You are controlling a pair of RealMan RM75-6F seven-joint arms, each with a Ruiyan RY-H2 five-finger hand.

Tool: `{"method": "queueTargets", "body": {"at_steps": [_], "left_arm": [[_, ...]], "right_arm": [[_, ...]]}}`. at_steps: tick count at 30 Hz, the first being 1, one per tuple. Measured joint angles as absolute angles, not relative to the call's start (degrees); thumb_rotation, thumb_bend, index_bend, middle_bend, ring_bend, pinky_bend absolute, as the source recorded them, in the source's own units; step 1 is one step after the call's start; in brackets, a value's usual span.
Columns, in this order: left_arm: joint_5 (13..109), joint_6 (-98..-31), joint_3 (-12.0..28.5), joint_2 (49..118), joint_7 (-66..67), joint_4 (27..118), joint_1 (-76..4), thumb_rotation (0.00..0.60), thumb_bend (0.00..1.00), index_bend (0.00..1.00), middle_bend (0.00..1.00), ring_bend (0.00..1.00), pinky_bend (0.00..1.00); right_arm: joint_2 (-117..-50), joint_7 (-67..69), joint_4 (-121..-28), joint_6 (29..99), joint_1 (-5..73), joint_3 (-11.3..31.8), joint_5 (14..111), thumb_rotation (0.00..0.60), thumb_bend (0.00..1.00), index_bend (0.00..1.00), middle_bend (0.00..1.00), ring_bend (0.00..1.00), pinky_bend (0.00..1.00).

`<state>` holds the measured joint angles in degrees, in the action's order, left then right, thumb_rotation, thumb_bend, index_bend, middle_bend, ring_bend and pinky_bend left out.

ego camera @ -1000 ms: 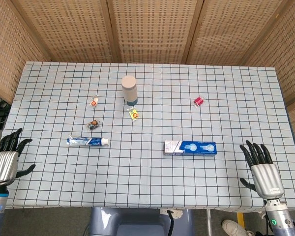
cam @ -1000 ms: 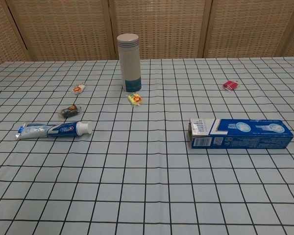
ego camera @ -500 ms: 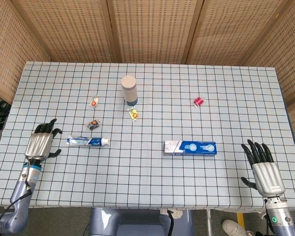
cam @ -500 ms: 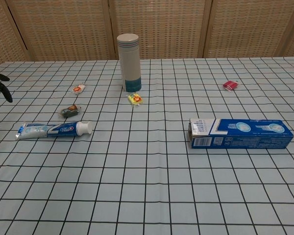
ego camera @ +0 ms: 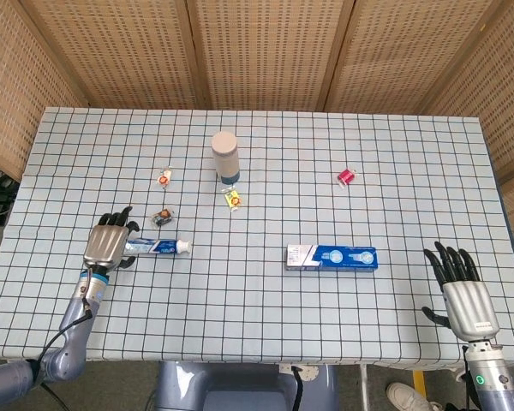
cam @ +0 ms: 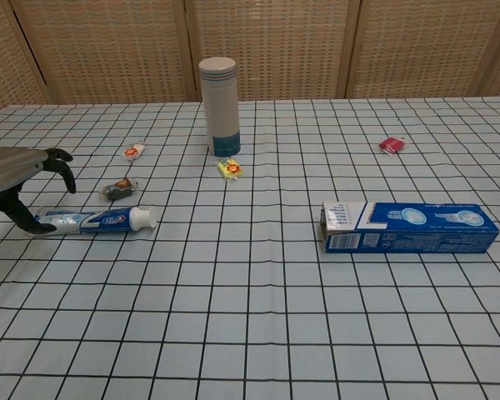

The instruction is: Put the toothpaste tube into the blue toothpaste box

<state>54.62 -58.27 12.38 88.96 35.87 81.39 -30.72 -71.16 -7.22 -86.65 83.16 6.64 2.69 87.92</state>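
Observation:
The toothpaste tube (ego camera: 159,247) (cam: 96,220) lies flat on the checked cloth at the left, white cap pointing right. My left hand (ego camera: 108,241) (cam: 21,177) hovers over the tube's flat tail end with its fingers apart and curved down, holding nothing. The blue toothpaste box (ego camera: 331,258) (cam: 408,227) lies on its side to the right of centre, its white end facing left. My right hand (ego camera: 463,293) stays open at the table's near right edge, well away from the box; the chest view does not show it.
A tall white cylinder with a blue band (ego camera: 225,157) (cam: 219,106) stands at the back centre. Small wrapped sweets (ego camera: 163,178) (ego camera: 162,217) (ego camera: 233,199) lie near the tube, and a red item (ego camera: 345,177) sits at the back right.
My left hand has travelled from off the table's left edge rightward to the tube's tail end. The right hand has barely shifted. Tube and box lie where they were.

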Motion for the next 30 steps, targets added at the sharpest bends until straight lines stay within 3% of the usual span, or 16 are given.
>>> {"method": "queueTargets", "body": {"at_steps": [11,14,16,19,30], "left_arm": [[51.11,-55.91,11.21,95.87,36.73,72.87,-34.41,0.6,0.26,0.39,0.12,0.17,0.15],[51.5,-56.08,10.92,96.84,35.73,71.51,-34.69,0.6,0.4,0.54,0.25,0.29,0.24],[52.39,-56.87,10.76,97.48,35.1,70.59,-34.71,0.6,0.5,0.72,0.41,0.42,0.34],[55.16,-58.68,10.29,98.6,33.37,68.92,-34.59,0.6,0.55,0.83,0.51,0.5,0.4],[64.71,-64.98,8.52,98.46,25.98,67.0,-32.94,0.6,0.56,0.87,0.54,0.53,0.42]], "right_arm": [[-71.65,-6.51,-85.18,82.08,7.03,3.04,86.69,0.6,0.14,0.1,0.0,0.0,0.02],[-71.86,-6.51,-84.97,81.97,7.14,3.08,86.61,0.6,0.14,0.1,0.0,0.0,0.02],[-72.01,-6.45,-84.73,82.01,7.14,3.02,86.69,0.6,0.14,0.1,0.0,0.0,0.02],[-72.14,-6.41,-84.56,82.0,7.15,2.93,86.74,0.6,0.14,0.1,0.0,0.0,0.02],[-71.96,-6.39,-85.05,82.38,7.04,2.67,87.13,0.6,0.14,0.11,0.0,0.0,0.02]]}}
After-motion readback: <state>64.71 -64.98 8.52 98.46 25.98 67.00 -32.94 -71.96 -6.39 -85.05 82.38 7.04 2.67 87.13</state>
